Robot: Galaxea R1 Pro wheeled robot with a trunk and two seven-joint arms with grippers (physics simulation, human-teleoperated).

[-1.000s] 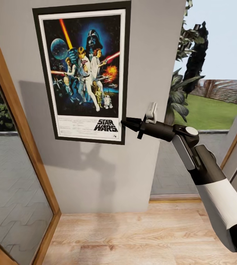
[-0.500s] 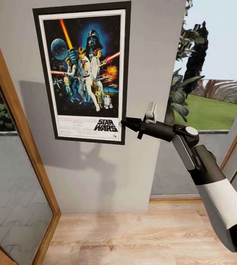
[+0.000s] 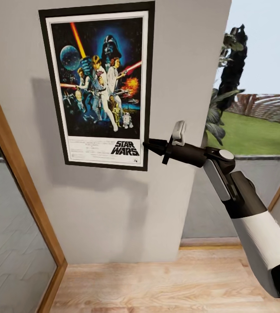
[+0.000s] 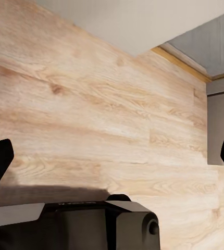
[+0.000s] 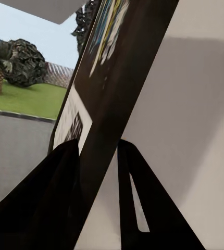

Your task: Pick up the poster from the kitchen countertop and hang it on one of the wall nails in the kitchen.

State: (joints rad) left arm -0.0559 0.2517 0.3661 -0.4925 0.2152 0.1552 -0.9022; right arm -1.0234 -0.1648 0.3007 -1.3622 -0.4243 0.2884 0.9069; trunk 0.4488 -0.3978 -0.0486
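Observation:
The Star Wars poster (image 3: 98,87) stands upright in front of the light grey wall (image 3: 183,61), black-framed with a white border. My right gripper (image 3: 146,146) is shut on the lower right edge of its frame, the arm reaching in from the lower right. In the right wrist view the two black fingers (image 5: 54,208) pinch the dark frame edge (image 5: 127,78) from both sides. A wall nail is hidden from me, and the kitchen countertop is out of view. My left gripper (image 4: 112,161) hangs open over the wooden floor, holding nothing.
A wooden-framed glass door (image 3: 22,187) borders the wall on the left. To the right of the wall panel a window (image 3: 257,126) looks onto a garden with plants. Light wooden flooring (image 3: 157,287) runs along the wall's foot.
The camera has moved nearer the wall: the wall panel looks wider and less floor shows. The poster and my right arm keep their place in the picture, the grip unchanged.

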